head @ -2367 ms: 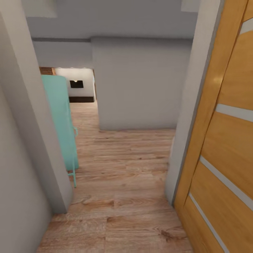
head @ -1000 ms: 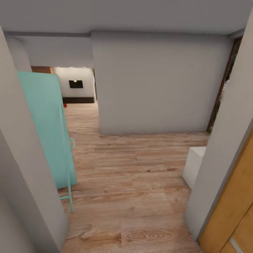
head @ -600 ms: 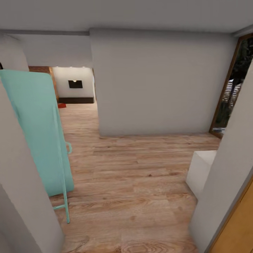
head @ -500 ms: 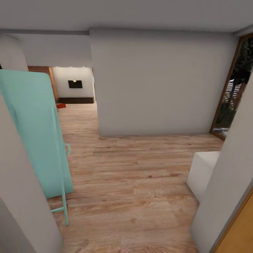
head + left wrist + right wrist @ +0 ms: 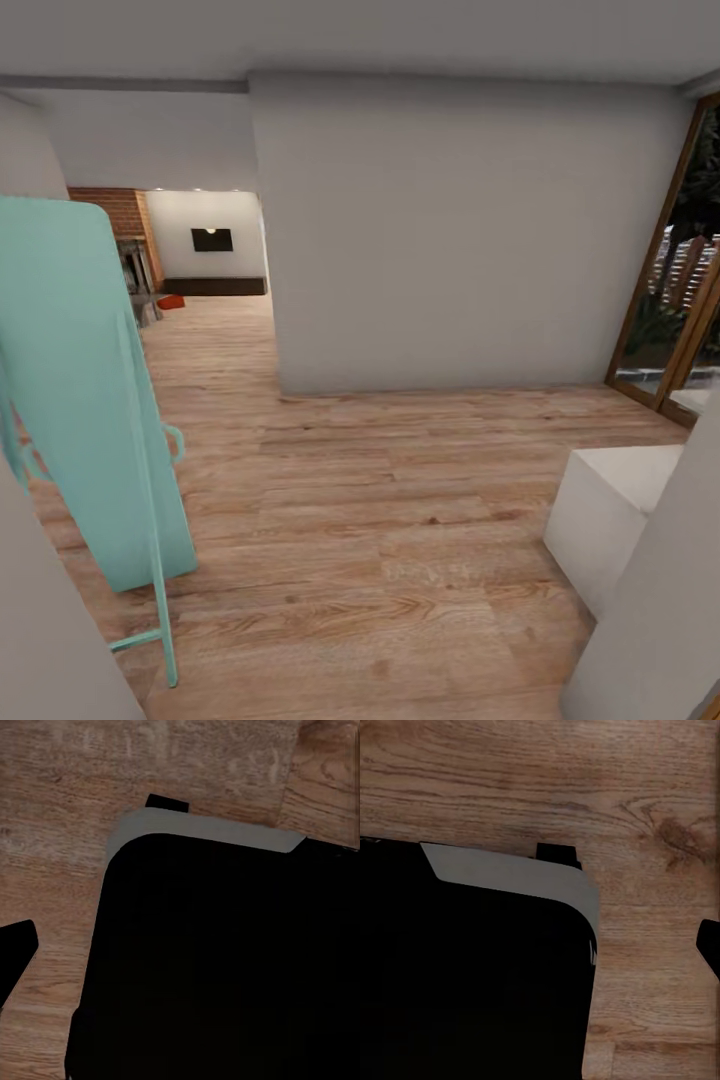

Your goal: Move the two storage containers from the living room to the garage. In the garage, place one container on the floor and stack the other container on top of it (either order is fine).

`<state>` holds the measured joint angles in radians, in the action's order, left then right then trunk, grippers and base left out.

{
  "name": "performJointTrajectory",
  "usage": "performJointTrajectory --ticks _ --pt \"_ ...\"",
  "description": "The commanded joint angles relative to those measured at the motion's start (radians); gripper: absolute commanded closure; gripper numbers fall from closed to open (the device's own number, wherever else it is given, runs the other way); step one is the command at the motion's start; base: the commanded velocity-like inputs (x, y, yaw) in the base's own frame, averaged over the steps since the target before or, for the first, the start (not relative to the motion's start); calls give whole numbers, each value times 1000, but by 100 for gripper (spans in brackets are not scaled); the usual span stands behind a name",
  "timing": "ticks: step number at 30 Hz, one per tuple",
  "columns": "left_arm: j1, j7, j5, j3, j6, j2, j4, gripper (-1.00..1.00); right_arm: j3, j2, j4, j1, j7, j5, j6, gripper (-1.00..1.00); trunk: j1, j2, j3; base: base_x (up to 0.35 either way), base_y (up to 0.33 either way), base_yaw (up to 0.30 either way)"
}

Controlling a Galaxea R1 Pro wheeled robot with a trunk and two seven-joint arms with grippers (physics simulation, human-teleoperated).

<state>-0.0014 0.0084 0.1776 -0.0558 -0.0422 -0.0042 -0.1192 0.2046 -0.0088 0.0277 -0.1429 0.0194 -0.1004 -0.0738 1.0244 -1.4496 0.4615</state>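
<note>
Head view shows a wood-floored hallway; one red-orange storage container (image 5: 171,301) sits far off on the living room (image 5: 205,250) floor beside the brick fireplace (image 5: 112,215). Wrist views show dark robot body above planks, so I cannot tell whether either arm's fingers are clenched or released.

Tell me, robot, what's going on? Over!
Pincers: cannot tell, dark robot body blocks wrist views. One red storage container far ahead, living room floor. Teal rack close left, white block right.

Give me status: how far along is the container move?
Nothing looks done. In the head view the robot is in a hallway on wood plank floor, between a teal panel and a white block. One red-orange container lies far ahead by the brick fireplace. Still left: reaching it, carrying both to the garage, stacking.
</note>
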Motion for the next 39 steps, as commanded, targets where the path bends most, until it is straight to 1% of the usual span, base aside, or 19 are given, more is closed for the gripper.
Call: performJointTrajectory --ticks 1,19,25,39 --pt "0 1 2 -5 -2 0 0 -100 8 0 3 -1 2 -10 -6 -100 1 0 1 323 0 0" --pt "0 1 2 -4 -2 -1 0 -100 3 2 3 -1 2 -14 -3 -100 1 0 1 323 0 0" --pt "0 1 2 -5 -2 0 0 -100 5 1 3 -1 3 -7 -7 -100 1 0 1 323 0 0" --pt "0 1 2 -6 -3 0 0 -100 6 1 3 -1 2 -7 -9 -100 1 0 1 323 0 0"
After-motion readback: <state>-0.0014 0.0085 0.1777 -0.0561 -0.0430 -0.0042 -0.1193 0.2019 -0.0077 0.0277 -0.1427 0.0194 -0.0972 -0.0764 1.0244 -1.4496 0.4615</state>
